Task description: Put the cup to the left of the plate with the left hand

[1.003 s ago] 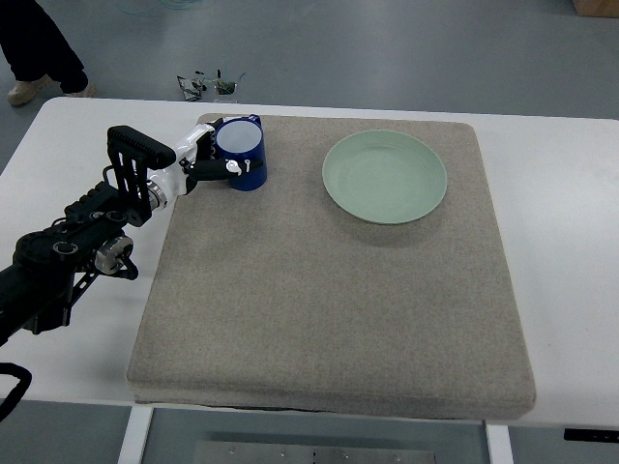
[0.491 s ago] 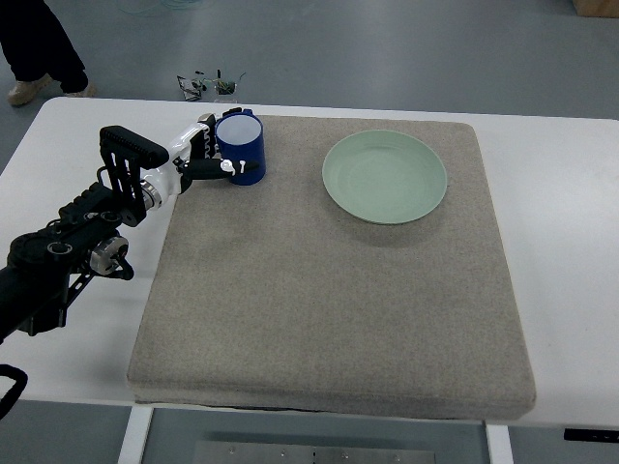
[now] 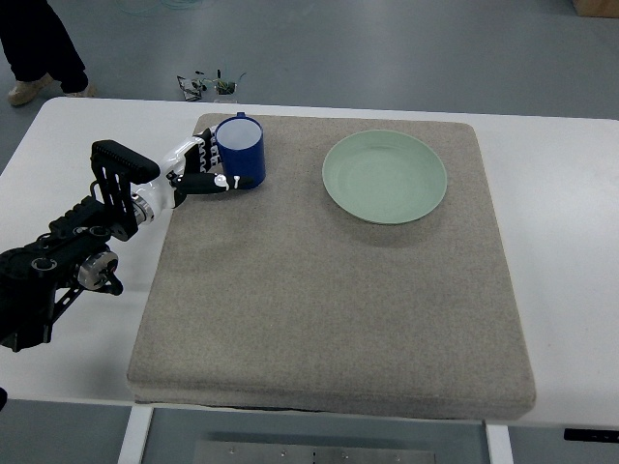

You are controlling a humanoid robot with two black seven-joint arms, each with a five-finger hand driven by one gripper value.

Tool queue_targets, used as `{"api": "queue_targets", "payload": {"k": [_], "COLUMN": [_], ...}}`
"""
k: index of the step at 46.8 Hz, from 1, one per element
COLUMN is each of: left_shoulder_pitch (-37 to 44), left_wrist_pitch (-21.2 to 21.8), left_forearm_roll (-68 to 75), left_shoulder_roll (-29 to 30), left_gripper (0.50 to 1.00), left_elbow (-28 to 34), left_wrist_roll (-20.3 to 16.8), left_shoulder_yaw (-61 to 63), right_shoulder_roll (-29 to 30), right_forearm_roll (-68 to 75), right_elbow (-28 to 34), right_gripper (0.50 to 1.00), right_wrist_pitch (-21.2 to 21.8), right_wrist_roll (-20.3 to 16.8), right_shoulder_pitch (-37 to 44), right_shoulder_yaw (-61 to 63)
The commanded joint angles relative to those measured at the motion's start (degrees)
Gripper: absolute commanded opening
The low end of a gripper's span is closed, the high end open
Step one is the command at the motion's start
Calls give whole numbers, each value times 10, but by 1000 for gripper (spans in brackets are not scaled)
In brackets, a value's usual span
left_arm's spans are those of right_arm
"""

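- Left hand (image 3: 205, 169) sits at the far left corner of the grey mat (image 3: 329, 290), its arm (image 3: 68, 246) reaching in from the picture's left edge across the white table (image 3: 566, 251).
- Its fingers (image 3: 215, 183) are loosely spread beside the blue cup (image 3: 241, 151), one dark finger running along the near side of the cup's base and others lying against its left wall; whether they touch the cup or stand just off it cannot be told from this view.
- Nothing is clasped: the hand looks relaxed rather than closed round the cup.
- Blue cup stands upright on the mat near its far left corner, mouth up, with a pale inside showing.
- A small handle shows at the cup's far rim.
- Pale green plate (image 3: 385, 177) lies flat on the mat, toward the far right of it.
- Cup and plate are well apart, the cup to the left of the plate, with bare mat between them.
- Mat covers most of the table, and its near half is bare.
- Beyond the table's far edge, on the floor, lies a small tangle of dark clutter (image 3: 211, 85), too small to make out.
- At the top left corner a person's dark trouser legs and shoe (image 3: 39, 58) stand on the floor, away from the table.
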Motion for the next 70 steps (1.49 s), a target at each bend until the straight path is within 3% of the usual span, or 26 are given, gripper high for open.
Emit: {"api": "queue_targets", "payload": {"k": [1, 24, 51, 60, 70], "left_shoulder_pitch": [4, 4, -13, -37, -93], "left_wrist_pitch": [0, -1, -5, 3, 4], "left_forearm_roll": [-1, -9, -79, -119, -235], "left_shoulder_roll": [8, 37, 64, 52, 3], "left_gripper": [999, 999, 996, 996, 996], "left_elbow": [-2, -8, -52, -31, 50], "left_wrist_roll": [0, 0, 1, 12, 34], "left_shoulder_yaw": [-2, -5, -98, -98, -98], "right_shoulder_roll": [0, 0, 0, 0, 0], "right_forearm_roll": [0, 0, 0, 0, 0], "right_elbow": [0, 0, 0, 0, 0], "right_gripper": [934, 934, 934, 934, 934], "right_wrist_pitch": [0, 0, 0, 0, 0], "right_wrist_roll": [0, 0, 0, 0, 0], "right_shoulder_pitch": [0, 0, 0, 0, 0], "right_shoulder_yaw": [0, 0, 0, 0, 0]}}
